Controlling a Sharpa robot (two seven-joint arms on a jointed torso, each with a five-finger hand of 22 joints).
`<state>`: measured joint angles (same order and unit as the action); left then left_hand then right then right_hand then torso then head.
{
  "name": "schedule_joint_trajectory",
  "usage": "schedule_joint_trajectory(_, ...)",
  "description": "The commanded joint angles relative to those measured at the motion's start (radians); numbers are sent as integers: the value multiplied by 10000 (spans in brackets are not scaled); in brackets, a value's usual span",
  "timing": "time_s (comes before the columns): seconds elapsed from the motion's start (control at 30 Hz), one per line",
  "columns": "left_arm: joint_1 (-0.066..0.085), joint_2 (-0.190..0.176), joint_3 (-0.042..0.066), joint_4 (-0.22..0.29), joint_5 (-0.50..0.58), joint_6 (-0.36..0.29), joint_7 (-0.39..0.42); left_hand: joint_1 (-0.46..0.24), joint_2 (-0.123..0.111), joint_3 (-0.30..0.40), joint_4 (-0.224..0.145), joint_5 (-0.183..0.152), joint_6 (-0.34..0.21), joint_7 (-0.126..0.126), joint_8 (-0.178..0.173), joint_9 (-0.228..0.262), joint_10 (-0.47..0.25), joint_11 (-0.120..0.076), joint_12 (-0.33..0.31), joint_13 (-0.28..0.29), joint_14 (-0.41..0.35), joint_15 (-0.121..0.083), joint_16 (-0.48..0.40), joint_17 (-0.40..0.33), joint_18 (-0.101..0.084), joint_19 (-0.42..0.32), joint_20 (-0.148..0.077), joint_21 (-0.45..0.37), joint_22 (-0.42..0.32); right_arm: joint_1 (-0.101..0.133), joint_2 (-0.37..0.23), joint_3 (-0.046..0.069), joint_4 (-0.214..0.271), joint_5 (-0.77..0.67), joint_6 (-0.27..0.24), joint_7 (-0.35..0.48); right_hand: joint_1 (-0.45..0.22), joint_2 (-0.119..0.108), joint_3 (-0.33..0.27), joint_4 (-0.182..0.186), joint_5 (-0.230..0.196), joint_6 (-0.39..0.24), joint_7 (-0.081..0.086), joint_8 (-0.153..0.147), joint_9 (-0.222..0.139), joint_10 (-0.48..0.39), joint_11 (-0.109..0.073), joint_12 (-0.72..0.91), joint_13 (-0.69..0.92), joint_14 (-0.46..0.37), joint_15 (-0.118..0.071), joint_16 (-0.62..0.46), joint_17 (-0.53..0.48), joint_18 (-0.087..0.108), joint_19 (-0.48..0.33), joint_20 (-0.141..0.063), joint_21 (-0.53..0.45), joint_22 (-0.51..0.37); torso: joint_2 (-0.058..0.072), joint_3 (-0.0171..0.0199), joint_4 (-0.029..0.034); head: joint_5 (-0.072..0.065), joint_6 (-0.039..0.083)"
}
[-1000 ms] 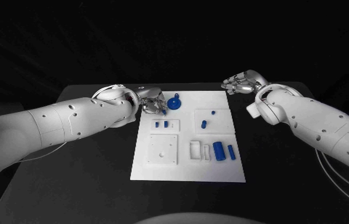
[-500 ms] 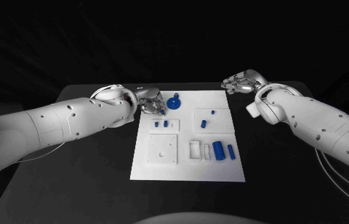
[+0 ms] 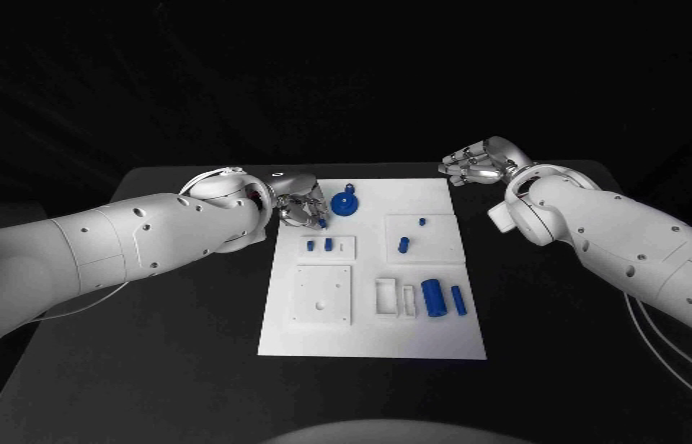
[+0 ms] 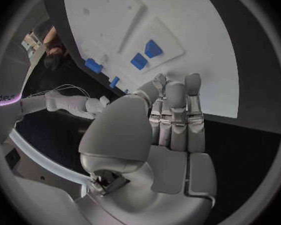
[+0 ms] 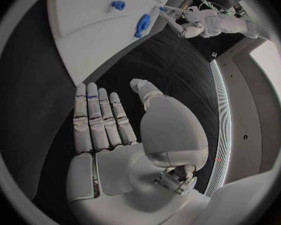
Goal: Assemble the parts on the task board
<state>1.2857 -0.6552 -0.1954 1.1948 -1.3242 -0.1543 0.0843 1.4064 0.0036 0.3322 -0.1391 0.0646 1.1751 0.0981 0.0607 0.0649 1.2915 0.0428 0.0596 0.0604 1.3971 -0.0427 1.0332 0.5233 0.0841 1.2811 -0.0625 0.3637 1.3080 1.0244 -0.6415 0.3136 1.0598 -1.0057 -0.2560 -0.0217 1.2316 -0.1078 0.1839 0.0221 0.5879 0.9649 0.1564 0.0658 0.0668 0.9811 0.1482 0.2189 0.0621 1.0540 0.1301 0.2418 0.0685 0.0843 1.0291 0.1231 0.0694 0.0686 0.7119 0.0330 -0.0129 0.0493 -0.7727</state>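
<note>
We counted seven blue parts (image 3: 434, 296) on task board (image 3: 374, 339). Left hand (image 3: 300, 207) holding a small blue part, fingers curled, at board's far-left corner; right hand (image 3: 477, 165) empty, fingers extended, beyond board's far-right corner. Largest cylinder's long axis pointed away from us.

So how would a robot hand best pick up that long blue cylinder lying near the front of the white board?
Probably around its middle, from above. The blue cylinder lies flat on the task board, with gaps on both long sides for fingers, though a slimmer blue bar lies close by.
</note>
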Motion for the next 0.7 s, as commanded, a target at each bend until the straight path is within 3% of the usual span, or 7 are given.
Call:
schedule_joint_trajectory(0.03,-13,22,0,19,-28,176,10,6,-79,-31,24,-7,29,2,20,16,-6,-21,-9,-3,-49,-40,-20,-19,189,-49,-20,27,185,-2,3,2,5,-17,127,82,-65,51,-30,-23,25,16,74,-26,-11,-22,2,-47,-13,-48,-7,-24,-15,-62,-26,-6,-5,-11,2,0,-3,-1,-4)
schedule_joint_trajectory(0.43,-51,66,-23,-38,-26,222,-15,11,-69,-45,28,-15,17,4,21,16,-25,-16,-9,-3,-50,-40,-23,-23,187,-46,-21,20,182,-2,7,2,-7,-17,134,83,-65,51,-30,-23,25,16,74,-26,-11,-22,2,-47,-13,-48,-7,-24,-15,-62,-26,-6,-5,-11,-1,-2,-3,-8,-27)
schedule_joint_trajectory(0.7,-72,119,-94,-51,-26,203,-5,11,-69,-45,28,-15,17,4,21,16,-25,-16,-9,-3,-50,-40,-23,-23,187,-46,-21,20,182,-3,17,2,-16,-17,149,88,-65,51,-30,-23,25,16,74,-26,-11,-22,2,-47,-13,-48,-7,-24,-15,-62,-26,-6,-5,-11,1,0,-6,-2,-37)
